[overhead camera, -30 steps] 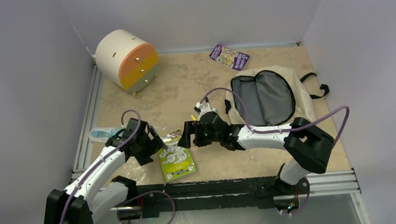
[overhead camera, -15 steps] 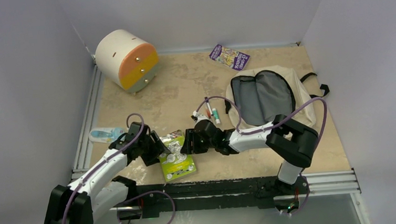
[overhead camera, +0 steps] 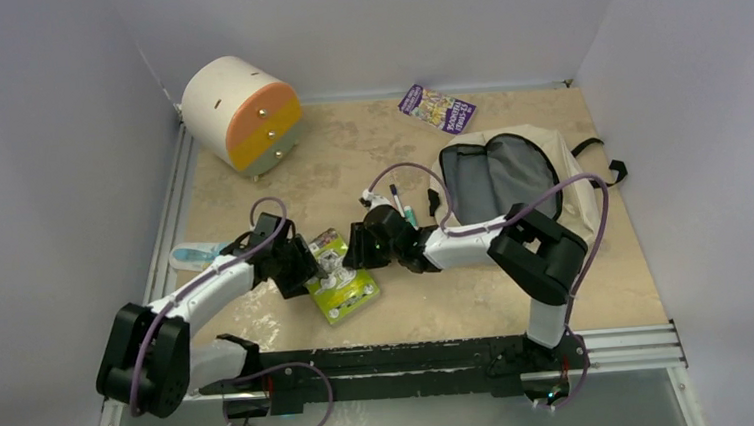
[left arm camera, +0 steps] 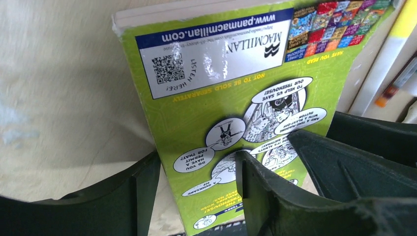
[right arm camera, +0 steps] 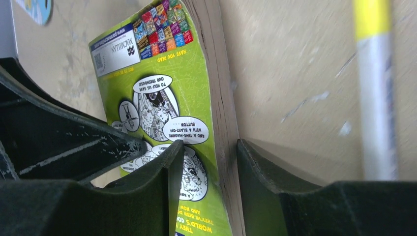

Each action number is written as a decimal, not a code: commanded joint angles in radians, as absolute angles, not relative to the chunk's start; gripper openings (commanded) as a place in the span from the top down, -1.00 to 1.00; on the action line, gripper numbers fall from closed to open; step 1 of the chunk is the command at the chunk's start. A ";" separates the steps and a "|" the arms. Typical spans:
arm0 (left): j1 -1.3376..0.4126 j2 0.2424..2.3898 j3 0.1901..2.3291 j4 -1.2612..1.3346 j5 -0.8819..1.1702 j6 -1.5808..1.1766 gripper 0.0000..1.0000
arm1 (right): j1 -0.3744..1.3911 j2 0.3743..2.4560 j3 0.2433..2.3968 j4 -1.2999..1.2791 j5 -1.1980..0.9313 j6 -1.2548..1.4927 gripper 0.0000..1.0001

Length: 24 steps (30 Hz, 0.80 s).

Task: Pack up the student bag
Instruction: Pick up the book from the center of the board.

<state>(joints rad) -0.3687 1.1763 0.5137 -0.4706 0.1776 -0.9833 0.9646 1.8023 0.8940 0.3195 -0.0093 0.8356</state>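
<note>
A lime-green paperback book (overhead camera: 346,283) lies on the table between my two arms, its back cover up (left arm camera: 221,73). My left gripper (overhead camera: 307,268) has it from the left: one finger (left arm camera: 140,191) touches the book's edge and the other (left arm camera: 265,187) presses on the cover. My right gripper (overhead camera: 356,253) has it from the right, with one finger (right arm camera: 157,172) on the cover and the other (right arm camera: 260,177) against the page edge (right arm camera: 223,98). The student bag (overhead camera: 502,189), beige with dark lining, lies open at right, away from both grippers.
Two markers (overhead camera: 408,214) lie just behind my right gripper; one of them is yellow and white (right arm camera: 373,88). A purple book (overhead camera: 436,107) rests at the back. A cream drawer unit (overhead camera: 243,112) stands back left. A pale blue item (overhead camera: 194,256) lies by the left rail.
Both grippers have closed in on the green book from wide open. The book has slid away from the near edge and turned. The right elbow has swung left.
</note>
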 commanded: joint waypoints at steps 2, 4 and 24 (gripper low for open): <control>-0.370 1.320 0.663 -0.284 0.120 -0.880 -0.11 | 0.844 1.853 0.970 0.332 -0.086 0.748 0.12; -0.368 1.364 0.723 -0.298 0.100 -0.851 -0.10 | 0.808 1.851 0.989 0.311 -0.075 0.721 0.12; -0.359 1.380 0.678 -0.311 0.144 -0.817 -0.10 | 0.850 1.751 0.847 0.310 -0.093 0.741 -0.30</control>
<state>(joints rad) -0.3656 1.4284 0.7151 -0.3325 0.1081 -0.8223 0.8177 1.7416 0.8455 0.3080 -0.0704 0.7322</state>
